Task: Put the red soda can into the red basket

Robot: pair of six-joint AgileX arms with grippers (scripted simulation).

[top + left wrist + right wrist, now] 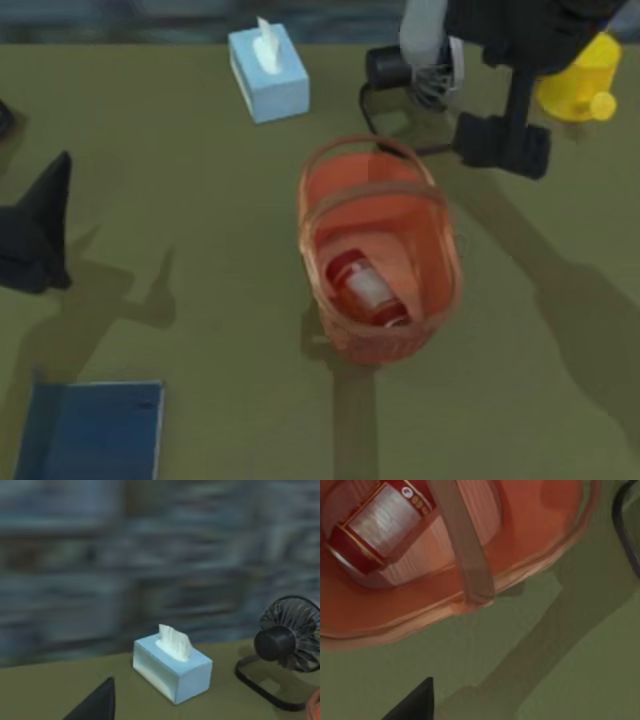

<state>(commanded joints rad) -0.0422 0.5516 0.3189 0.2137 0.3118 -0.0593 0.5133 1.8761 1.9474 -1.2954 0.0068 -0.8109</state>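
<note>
The red soda can [365, 288] lies on its side on the ribbed floor of the red basket [440, 235], which stands at the table's middle. In the right wrist view the can [377, 522] shows inside the basket's wall [540, 545], partly crossed by a handle. My right gripper [503, 145] hangs open and empty above the table, just behind and to the right of the basket; one dark fingertip [422, 700] shows over bare table. My left gripper [40, 225] sits parked at the table's left edge, open, holding nothing.
A light blue tissue box [268, 72] stands at the back, a black desk fan [415, 70] right of it, and a yellow watering can [578, 85] in the back right corner. A blue book [90, 430] lies at the front left.
</note>
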